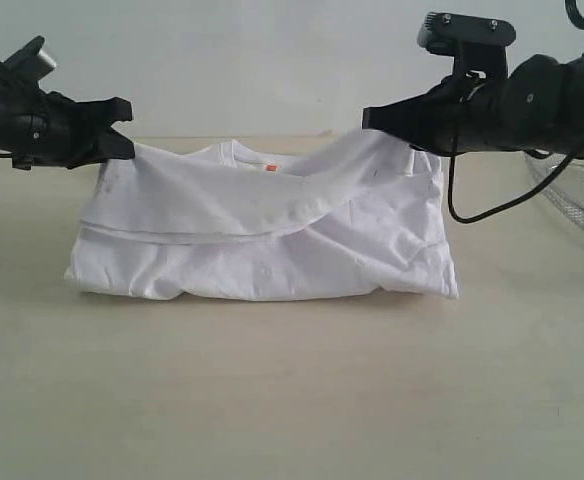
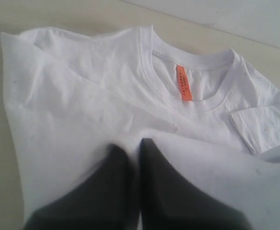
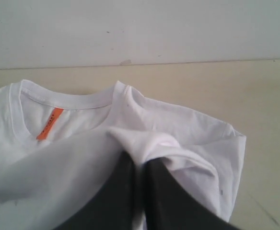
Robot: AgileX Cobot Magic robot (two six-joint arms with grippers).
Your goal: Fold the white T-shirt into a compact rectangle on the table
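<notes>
The white T-shirt (image 1: 272,245) lies partly folded on the pale table (image 1: 272,400), its collar and orange neck tag (image 1: 270,168) toward the back. A fold of its cloth is lifted off the table and sags between the two grippers. My left gripper (image 1: 125,125) is shut on the fold's left corner; its dark fingers (image 2: 106,191) pinch white cloth below the collar and tag (image 2: 183,82). My right gripper (image 1: 377,118) is shut on the right corner. In the right wrist view the gripper (image 3: 140,160) has bunched cloth squeezed between its jaws, with the tag (image 3: 50,123) off to one side.
A round wire-mesh basket (image 1: 577,200) sits at the right edge of the table, under the right arm. A black cable (image 1: 472,212) hangs from that arm near the shirt's right side. A pale wall stands behind the table.
</notes>
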